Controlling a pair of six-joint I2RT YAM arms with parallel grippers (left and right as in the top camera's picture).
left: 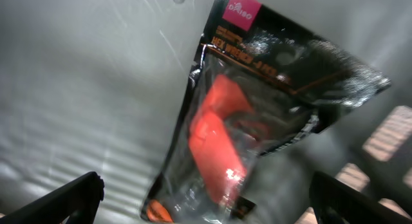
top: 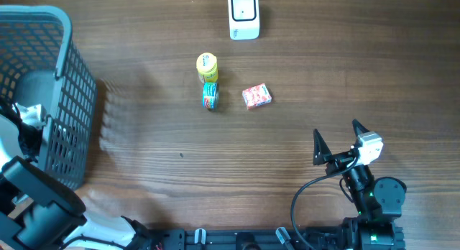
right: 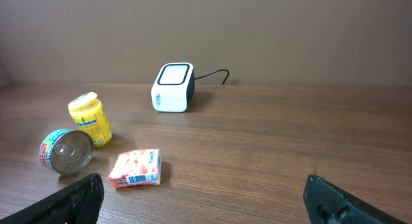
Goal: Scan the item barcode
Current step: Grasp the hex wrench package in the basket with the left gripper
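Observation:
A white barcode scanner (top: 244, 14) (right: 172, 87) stands at the far edge of the table. On the wood in front of it lie a yellow jar (top: 207, 67) (right: 90, 119), a blue tin can (top: 210, 96) (right: 66, 150) on its side, and a small pink box (top: 256, 96) (right: 135, 168) with a barcode on the side facing my right wrist camera. My right gripper (top: 336, 131) (right: 203, 185) hangs open well short of them, with nothing in it. My left gripper (left: 206, 193) is open inside the basket, over a clear plastic packet (left: 257, 108) holding a red item.
A grey mesh basket (top: 68, 99) fills the left side of the table, and my left arm reaches into it. A black cable runs from the scanner along the back wall. Bare wood lies between my right gripper and the three items.

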